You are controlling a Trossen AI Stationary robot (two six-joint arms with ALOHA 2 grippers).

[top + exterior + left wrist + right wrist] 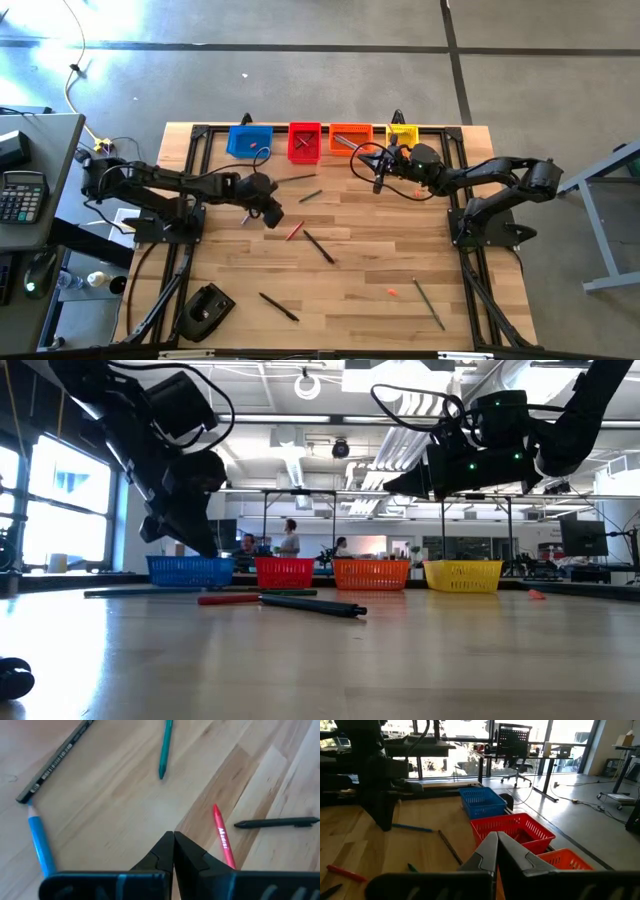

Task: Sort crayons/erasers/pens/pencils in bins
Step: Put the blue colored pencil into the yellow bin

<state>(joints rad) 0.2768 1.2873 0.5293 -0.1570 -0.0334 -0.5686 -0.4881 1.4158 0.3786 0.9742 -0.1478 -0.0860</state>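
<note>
blue, red, orange, yellow bins.

- Left arm: dark, jointed links, black cables trailing at its base.
- Right arm: dark links, looped black cable near the wrist.
- Green indicator lights glow on one wrist housing.

Blue crayon partly hidden behind left gripper body.
</note>
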